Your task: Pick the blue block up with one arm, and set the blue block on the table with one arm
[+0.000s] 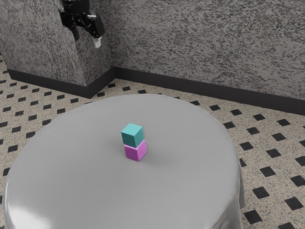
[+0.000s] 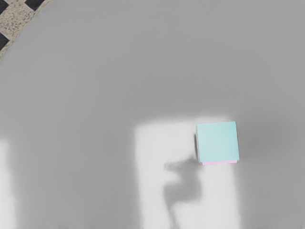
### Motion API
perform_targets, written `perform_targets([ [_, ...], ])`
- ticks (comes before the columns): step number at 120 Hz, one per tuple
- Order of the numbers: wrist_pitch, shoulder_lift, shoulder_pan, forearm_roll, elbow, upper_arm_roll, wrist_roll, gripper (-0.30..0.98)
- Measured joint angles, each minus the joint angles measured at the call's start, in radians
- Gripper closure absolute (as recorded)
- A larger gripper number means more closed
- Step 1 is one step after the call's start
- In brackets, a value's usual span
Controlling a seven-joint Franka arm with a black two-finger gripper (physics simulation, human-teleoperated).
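Speckled walls [image 1: 205, 43] back the tabletop [image 1: 71, 167], where the blue block [image 1: 133, 135] (teal, really) sits on a pink block [image 1: 136, 152]. Our hand [image 1: 86, 38] hangs spread and empty; approaching comes first, so we should centre above, then descend.
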Motion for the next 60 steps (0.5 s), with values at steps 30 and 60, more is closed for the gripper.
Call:
perform_targets([
  [30,0.060,-0.134,0.001,0.000,-0.325,0.019,0.004,0.00],
  [60,0.355,-0.189,0.025,-0.078,-0.708,0.026,-0.021,0.00],
])
